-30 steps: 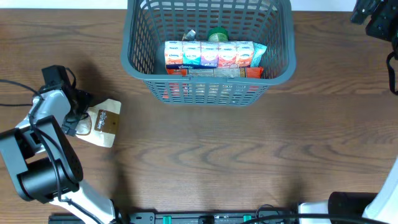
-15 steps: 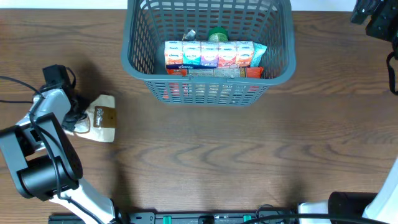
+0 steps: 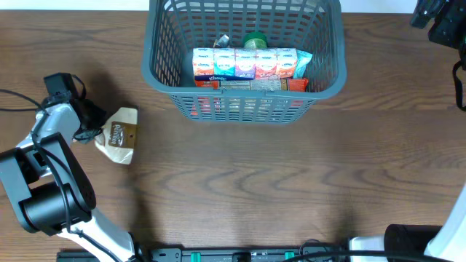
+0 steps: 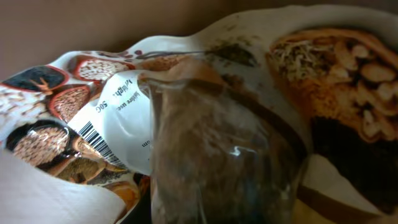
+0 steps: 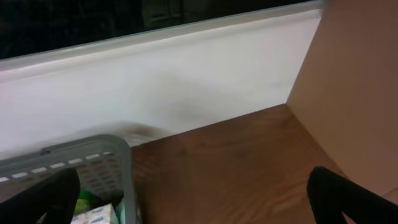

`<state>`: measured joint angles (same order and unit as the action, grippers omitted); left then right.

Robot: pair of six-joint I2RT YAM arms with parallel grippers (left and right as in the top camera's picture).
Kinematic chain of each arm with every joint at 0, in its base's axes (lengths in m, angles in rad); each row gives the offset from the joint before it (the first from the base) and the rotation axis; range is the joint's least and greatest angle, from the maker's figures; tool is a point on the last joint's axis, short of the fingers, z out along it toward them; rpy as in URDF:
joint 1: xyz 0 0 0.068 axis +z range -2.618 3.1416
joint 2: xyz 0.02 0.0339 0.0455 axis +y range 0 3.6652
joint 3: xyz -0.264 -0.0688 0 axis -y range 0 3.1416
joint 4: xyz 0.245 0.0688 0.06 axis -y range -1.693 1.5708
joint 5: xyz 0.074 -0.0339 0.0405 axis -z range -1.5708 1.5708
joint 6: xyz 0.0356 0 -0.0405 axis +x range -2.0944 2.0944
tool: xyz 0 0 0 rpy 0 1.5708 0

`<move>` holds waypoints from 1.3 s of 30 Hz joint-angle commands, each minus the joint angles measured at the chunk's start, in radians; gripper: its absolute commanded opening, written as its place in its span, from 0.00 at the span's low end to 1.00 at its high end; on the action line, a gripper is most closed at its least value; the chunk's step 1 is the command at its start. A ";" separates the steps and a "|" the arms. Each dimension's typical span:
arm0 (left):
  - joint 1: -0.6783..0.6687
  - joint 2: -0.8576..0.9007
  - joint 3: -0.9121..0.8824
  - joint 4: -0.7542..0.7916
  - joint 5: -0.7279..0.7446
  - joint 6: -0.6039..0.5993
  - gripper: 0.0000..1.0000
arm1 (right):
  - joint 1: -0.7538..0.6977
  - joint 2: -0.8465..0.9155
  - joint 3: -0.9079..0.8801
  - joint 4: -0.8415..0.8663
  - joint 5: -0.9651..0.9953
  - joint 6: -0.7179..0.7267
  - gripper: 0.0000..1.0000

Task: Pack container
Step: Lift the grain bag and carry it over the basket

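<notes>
Overhead, the left gripper [image 3: 93,132] has its jaws clenched on a pale snack pouch [image 3: 119,135] on the table [image 3: 240,182]; the grey container [image 3: 246,60] sits at the far edge, right gripper [image 3: 440,22] jaws spread wide

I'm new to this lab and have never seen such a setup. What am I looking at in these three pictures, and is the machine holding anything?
These show two robot arms at a wooden table, each ending in a two-finger gripper. One camera looks down from above; the other two ride on the wrists. The left gripper has shut on a snack pouch at the table's left; its wrist camera shows that pouch filling the picture, barcode visible. At the far edge stands the container, a grey mesh basket already holding a row of small cartons and other groceries. The right gripper hangs open and empty beyond the basket's right corner.
</notes>
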<state>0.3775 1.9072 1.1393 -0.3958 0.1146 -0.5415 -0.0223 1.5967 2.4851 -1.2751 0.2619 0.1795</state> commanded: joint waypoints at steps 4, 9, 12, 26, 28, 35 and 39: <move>-0.010 -0.089 0.090 -0.027 0.259 0.123 0.05 | -0.006 0.000 0.000 -0.001 0.003 0.014 0.99; -0.010 -0.271 0.193 -0.026 0.260 0.127 0.06 | -0.006 0.000 0.000 -0.001 0.003 0.014 0.99; -0.017 -0.371 0.253 -0.024 0.263 0.130 0.06 | -0.006 0.000 0.000 -0.001 0.003 0.014 0.99; -0.283 -0.547 0.428 0.396 0.549 0.474 0.06 | -0.006 0.000 0.000 -0.001 0.003 0.014 0.99; -0.334 -0.529 0.428 0.444 0.549 0.533 0.06 | -0.006 0.000 0.000 -0.001 0.003 0.014 0.99; -0.507 -0.417 0.428 0.489 0.549 0.651 0.06 | -0.006 0.000 0.000 -0.001 0.003 0.014 0.99; -0.578 -0.336 0.428 0.529 0.549 0.665 0.06 | -0.006 0.000 0.000 -0.001 0.003 0.014 0.99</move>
<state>-0.1600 1.5272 1.5574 0.1108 0.6514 0.0650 -0.0223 1.5967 2.4851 -1.2755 0.2619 0.1795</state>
